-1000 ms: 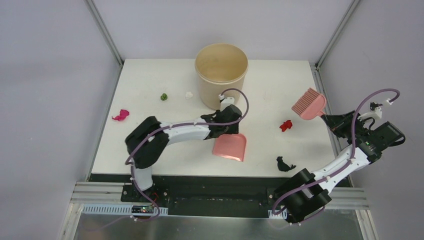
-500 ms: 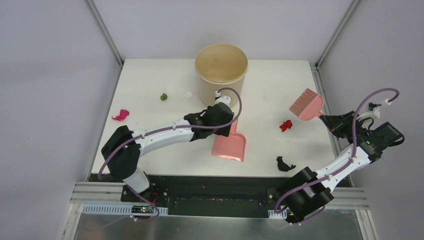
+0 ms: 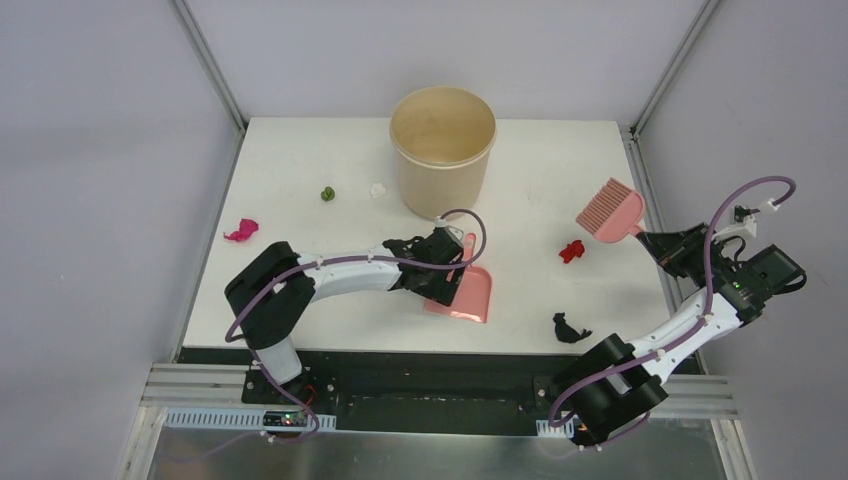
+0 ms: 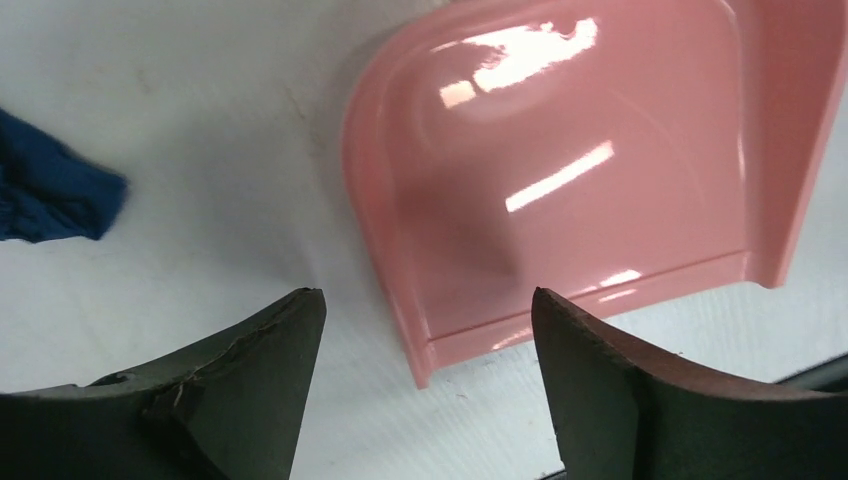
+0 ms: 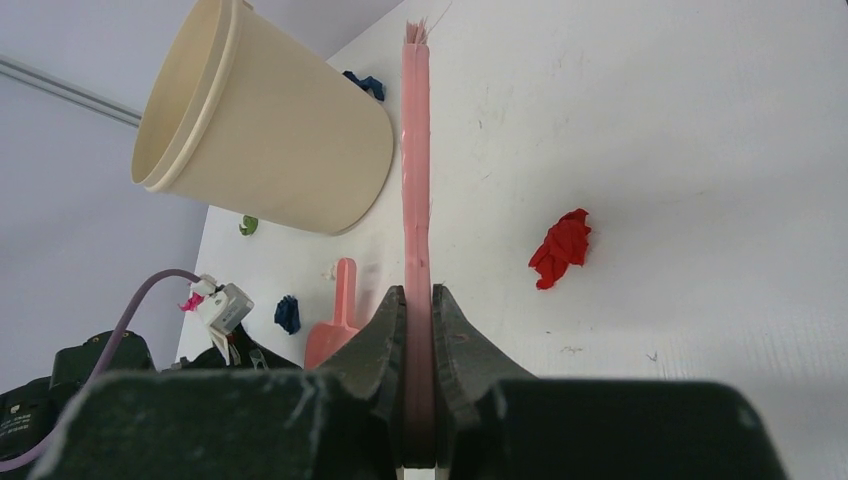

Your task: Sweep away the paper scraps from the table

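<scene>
Nearest the front edge of the white, faintly scuffed surface lay a crumpled black scrap. The left arm reached low to the right. Its left hand was spread wide and gripped nothing, fingers astride the lip of the glossy pink dustpan, with a blue scrap beside it. The right hand was clamped on the thin pink brush, near a red scrap. Beyond lay a magenta scrap, a green scrap and a white scrap, by the smooth cream bucket.
</scene>
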